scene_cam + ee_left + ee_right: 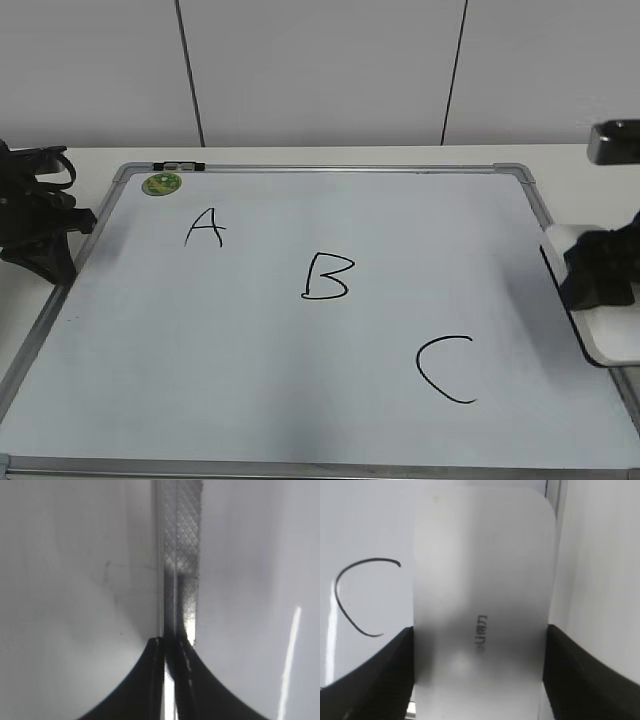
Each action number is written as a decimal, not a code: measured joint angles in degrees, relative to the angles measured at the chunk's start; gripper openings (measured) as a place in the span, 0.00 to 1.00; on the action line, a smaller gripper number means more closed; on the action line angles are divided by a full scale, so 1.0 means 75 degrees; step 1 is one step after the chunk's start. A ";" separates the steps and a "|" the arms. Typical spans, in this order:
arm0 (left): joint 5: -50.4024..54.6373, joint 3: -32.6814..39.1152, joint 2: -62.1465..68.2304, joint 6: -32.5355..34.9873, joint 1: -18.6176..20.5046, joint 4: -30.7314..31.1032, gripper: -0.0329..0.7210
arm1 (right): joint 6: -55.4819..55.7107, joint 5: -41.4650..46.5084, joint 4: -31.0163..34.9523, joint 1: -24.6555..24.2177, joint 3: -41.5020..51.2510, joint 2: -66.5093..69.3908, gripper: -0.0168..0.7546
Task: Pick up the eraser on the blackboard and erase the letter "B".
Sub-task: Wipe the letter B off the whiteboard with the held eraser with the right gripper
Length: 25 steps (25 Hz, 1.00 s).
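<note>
The blackboard [250, 390] is a white board with a silver frame, lying flat. The black letter "B" [328, 277] is drawn at its middle. The white eraser [603, 337] lies over the board's right edge. In the right wrist view the eraser [480, 570] fills the middle, with grey lettering on top. My right gripper [598, 270] [479, 630] has a finger pressed against each long side of the eraser. My left gripper [70, 235] [170, 642] is shut and empty, over the board's left frame [180, 540].
A black "A" [205, 228] is at the upper left and a black "C" [447, 368] [362, 597] at the lower right, close to the eraser. A green round magnet [161, 184] sits in the far left corner. A wall stands behind the table.
</note>
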 joint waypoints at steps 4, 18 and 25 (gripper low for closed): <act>0.0000 0.0000 0.0000 0.0000 0.0000 -0.0015 0.06 | -0.0499 0.0541 0.0454 0.0032 -0.0868 0.0080 0.73; 0.0017 0.0000 0.0000 0.0000 0.0000 -0.0026 0.06 | -0.0686 0.1795 0.0607 0.1825 -0.3831 0.2725 0.73; 0.0049 -0.0005 0.0000 0.0000 0.0000 -0.0026 0.06 | -0.0760 0.2024 0.0474 0.2148 -0.5518 0.4310 0.73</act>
